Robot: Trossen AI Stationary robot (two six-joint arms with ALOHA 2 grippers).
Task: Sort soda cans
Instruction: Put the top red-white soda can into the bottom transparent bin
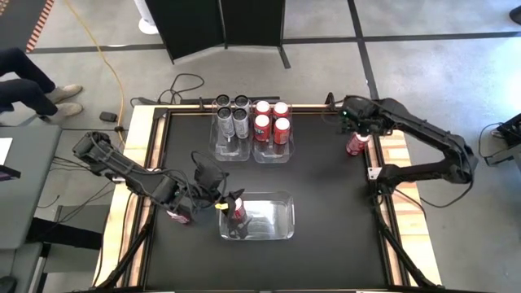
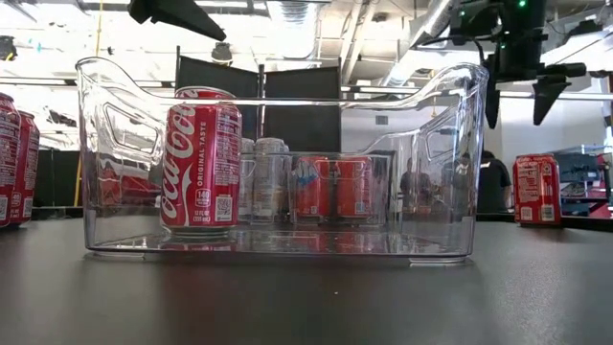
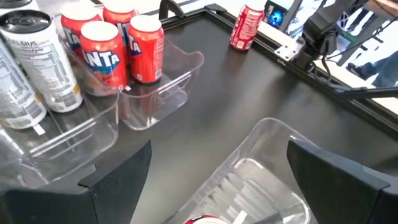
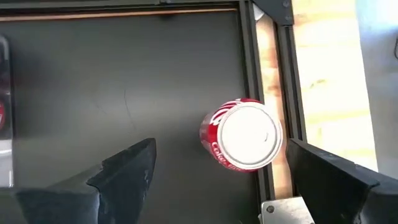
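Note:
My left gripper (image 1: 234,202) (image 3: 217,180) hangs open above the near clear bin (image 1: 281,232), over the end where one red can (image 1: 238,213) (image 2: 201,158) stands upright on the bin floor; it does not touch the can. My right gripper (image 1: 355,124) (image 4: 227,171) is open, pointing down, high above a lone red can (image 1: 356,145) (image 4: 242,134) (image 2: 536,189) that stands on the table by the right edge. More red cans (image 1: 177,216) (image 2: 14,158) stand on the table under the left arm.
Two clear bins sit at the far edge. One (image 1: 230,149) holds several silver cans (image 3: 37,62); the other (image 1: 273,155) holds several red cans (image 3: 118,43). The raised table frame (image 1: 383,163) runs just right of the lone can. A person's legs (image 1: 28,85) show beyond the table's left.

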